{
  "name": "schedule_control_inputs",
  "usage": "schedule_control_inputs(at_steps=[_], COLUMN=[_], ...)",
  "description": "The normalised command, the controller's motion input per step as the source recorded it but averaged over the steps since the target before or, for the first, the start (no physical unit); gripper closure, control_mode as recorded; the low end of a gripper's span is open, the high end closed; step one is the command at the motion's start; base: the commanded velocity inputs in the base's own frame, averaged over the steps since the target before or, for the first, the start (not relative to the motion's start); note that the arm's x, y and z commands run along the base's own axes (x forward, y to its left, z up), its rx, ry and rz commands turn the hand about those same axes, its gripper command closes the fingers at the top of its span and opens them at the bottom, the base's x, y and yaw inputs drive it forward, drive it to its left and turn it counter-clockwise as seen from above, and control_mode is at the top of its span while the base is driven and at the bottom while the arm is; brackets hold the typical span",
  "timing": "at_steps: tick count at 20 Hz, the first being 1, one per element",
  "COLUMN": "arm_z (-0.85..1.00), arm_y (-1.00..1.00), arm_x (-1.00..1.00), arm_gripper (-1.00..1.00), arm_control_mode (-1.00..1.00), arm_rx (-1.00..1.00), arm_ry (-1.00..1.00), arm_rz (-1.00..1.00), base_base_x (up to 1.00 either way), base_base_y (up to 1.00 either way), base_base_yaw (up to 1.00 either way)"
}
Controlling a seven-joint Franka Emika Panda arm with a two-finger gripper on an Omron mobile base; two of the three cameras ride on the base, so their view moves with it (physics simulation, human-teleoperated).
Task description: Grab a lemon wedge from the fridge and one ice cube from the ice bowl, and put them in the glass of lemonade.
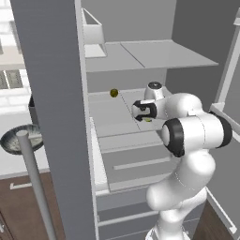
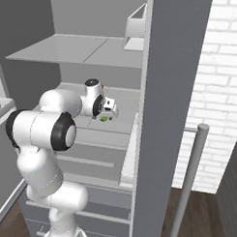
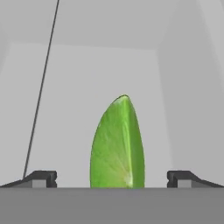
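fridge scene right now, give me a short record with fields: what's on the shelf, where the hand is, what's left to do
place: tall grey fridge, doors open
target: small green-yellow lemon wedge lying on a pale grey shelf
hand: hand open, fingertips either side of the wedge, not closed on it
other item: small dark olive ball further back on the shelf
outside fridge: wide shallow ice bowl on the counter at left
left to do: close on the wedge

Green lemon wedge (image 3: 117,144) lies on pale grey fridge shelf (image 3: 65,109), centred btwn wide-apart fingertips (image 3: 41,178) of gripper (image 3: 112,179), touching neither.
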Motion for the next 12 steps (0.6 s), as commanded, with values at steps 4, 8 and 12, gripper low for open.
schedule_control_inputs(at_steps=[4,8,12], arm_z=[0.0,-0.18,-0.21], arm_y=[0.0,0.0,0.0], arm_x=[0.24,-0.07,-0.04], arm_gripper=[-1.0,-1.0,-1.0], arm_control_mode=[-1.0,-1.0,-1.0], arm_rx=[0.0,0.0,0.0], arm_ry=[0.08,0.1,0.11], arm_rz=[0.0,0.0,0.0], base_base_x=[0.0,0.0,0.0], base_base_y=[0.0,0.0,0.0], base_base_yaw=[0.0,0.0,0.0])
